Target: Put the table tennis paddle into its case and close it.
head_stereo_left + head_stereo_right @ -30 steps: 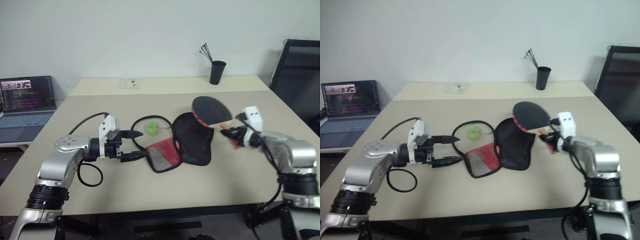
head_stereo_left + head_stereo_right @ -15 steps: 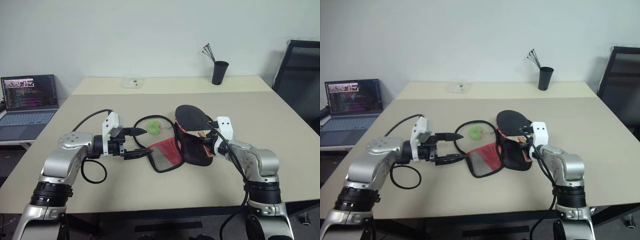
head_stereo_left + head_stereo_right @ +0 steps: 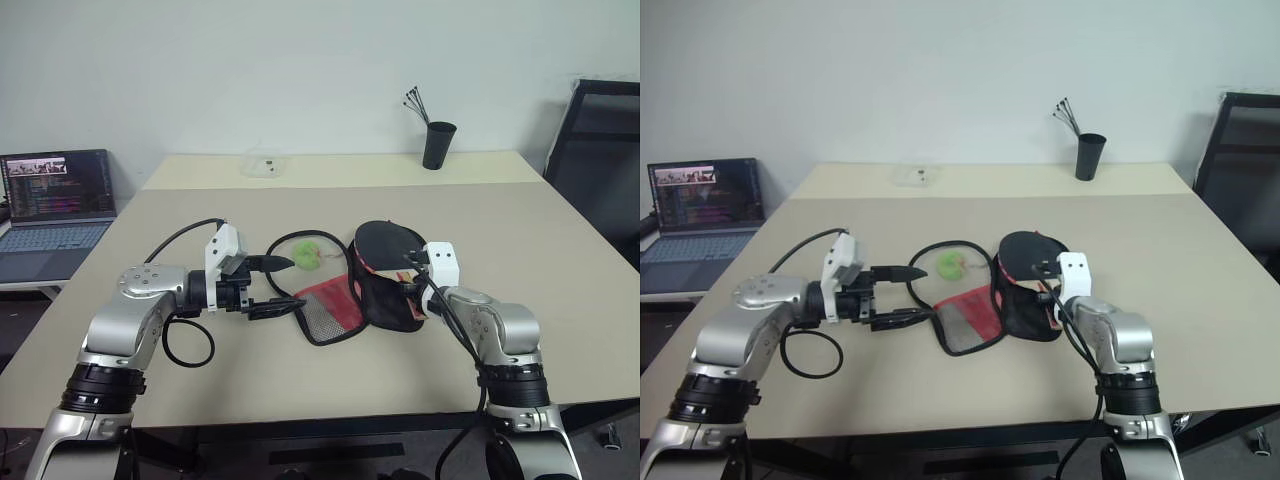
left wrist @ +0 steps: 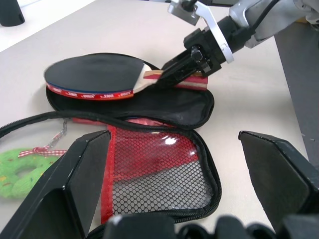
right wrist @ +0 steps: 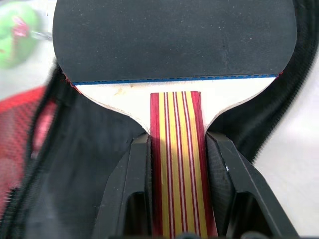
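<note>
The right gripper [image 5: 175, 164] pinches the table tennis paddle [image 4: 94, 74] by its handle, just above the unzipped case [image 4: 149, 164]; beside the case, the left gripper [image 3: 280, 285] stands spread wide.

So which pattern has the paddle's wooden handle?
Red and yellow lengthwise stripes on the handle, clearest in the right wrist view.

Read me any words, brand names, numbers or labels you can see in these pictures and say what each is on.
No text can be read.
Small white marks run along the red edge of the round black-faced table tennis paddle: too small to read.
The screen of the open grey laptop shows lines of text: too small to read.
The black and red zip fabric case shows no legible logo.
</note>
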Controlling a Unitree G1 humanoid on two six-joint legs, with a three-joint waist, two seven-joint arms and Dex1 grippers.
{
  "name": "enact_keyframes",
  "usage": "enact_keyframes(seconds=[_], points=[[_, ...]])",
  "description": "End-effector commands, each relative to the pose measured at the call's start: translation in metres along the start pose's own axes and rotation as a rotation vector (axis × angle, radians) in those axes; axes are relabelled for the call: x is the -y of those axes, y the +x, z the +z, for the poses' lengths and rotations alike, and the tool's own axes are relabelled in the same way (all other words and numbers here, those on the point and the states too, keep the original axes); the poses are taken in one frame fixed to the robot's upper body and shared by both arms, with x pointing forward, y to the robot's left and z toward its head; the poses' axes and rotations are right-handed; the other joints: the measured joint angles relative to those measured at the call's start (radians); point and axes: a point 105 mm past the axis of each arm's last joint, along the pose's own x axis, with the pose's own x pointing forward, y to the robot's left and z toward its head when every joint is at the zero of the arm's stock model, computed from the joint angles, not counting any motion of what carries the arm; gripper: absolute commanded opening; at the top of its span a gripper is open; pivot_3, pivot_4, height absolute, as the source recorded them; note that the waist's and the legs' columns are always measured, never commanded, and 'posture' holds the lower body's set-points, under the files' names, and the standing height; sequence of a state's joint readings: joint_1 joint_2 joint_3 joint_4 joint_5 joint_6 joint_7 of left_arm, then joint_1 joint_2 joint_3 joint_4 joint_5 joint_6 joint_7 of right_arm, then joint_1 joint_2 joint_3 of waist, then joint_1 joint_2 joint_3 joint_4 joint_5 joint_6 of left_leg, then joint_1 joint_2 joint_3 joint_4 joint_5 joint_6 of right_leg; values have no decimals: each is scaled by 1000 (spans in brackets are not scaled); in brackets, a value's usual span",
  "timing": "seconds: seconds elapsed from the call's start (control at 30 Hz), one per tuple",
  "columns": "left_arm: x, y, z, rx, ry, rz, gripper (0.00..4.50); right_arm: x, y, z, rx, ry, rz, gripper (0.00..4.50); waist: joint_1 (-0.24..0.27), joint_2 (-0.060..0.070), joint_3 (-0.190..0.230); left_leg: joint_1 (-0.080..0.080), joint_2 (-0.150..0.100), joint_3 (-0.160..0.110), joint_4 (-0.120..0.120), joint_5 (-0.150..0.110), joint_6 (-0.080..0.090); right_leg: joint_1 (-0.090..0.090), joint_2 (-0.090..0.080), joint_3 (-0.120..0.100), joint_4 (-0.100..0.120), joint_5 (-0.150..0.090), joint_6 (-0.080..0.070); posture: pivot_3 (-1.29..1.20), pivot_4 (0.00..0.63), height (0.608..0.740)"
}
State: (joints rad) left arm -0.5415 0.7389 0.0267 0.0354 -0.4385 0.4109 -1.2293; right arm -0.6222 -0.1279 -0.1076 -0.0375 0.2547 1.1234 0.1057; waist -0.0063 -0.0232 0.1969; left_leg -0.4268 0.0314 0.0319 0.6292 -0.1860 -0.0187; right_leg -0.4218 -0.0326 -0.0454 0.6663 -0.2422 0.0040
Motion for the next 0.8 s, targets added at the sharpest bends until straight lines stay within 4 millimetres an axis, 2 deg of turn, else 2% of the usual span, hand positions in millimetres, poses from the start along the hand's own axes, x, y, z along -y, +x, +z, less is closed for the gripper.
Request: enact_keyframes(seconds=[0.03, 0.27, 0.33, 0.37, 0.43, 0.53, 0.67, 0.8], points=[[-4, -2, 13, 31, 59, 28, 4500, -5, -5, 13, 67, -23, 9, 1096, 0, 0, 0, 0, 0, 0, 0, 0, 0, 0, 0, 0, 0, 0, 0, 0, 150, 740], [-7, 0, 15, 40, 69, 35, 4500, -5, -4, 11, 71, -11, -6, 1096, 0, -1, 0, 0, 0, 0, 0, 0, 0, 0, 0, 0, 0, 0, 0, 0, 150, 740], [-8, 0, 15, 40, 69, 35, 4500, -4, -4, 11, 71, -7, -13, 1839, 0, -1, 0, 0, 0, 0, 0, 0, 0, 0, 0, 0, 0, 0, 0, 0, 150, 740], [-7, 0, 15, 41, 68, 35, 4500, -4, -4, 11, 70, -8, -12, 2021, 0, -1, 0, 0, 0, 0, 0, 0, 0, 0, 1, 0, 0, 0, 0, 0, 150, 740], [-8, 0, 14, 41, 67, 34, 4500, -5, -5, 10, 67, -11, -7, 2726, 0, -1, 0, 0, 0, 0, 0, 0, 0, 0, 1, 0, 0, 0, 0, 0, 150, 740], [-7, 1, 14, 42, 65, 32, 4500, -12, -7, 11, 61, 1, 31, 3732, 0, -1, -1, 0, 0, 0, 0, 0, 0, 0, 1, 0, 0, 0, 0, 0, 150, 740], [-7, 2, 13, 44, 63, 30, 4500, -24, -15, 16, 64, -15, 111, 3732, 0, -1, -1, 0, 0, 0, 0, 0, 0, 0, 1, 0, 0, 0, 0, 0, 150, 740], [-7, 2, 13, 45, 62, 30, 4500, -20, -31, 18, 79, -91, 143, 3732, 1, -1, -1, 0, 1, -1, 0, 0, 0, 0, 1, 0, 0, 0, 0, 0, 150, 740]])
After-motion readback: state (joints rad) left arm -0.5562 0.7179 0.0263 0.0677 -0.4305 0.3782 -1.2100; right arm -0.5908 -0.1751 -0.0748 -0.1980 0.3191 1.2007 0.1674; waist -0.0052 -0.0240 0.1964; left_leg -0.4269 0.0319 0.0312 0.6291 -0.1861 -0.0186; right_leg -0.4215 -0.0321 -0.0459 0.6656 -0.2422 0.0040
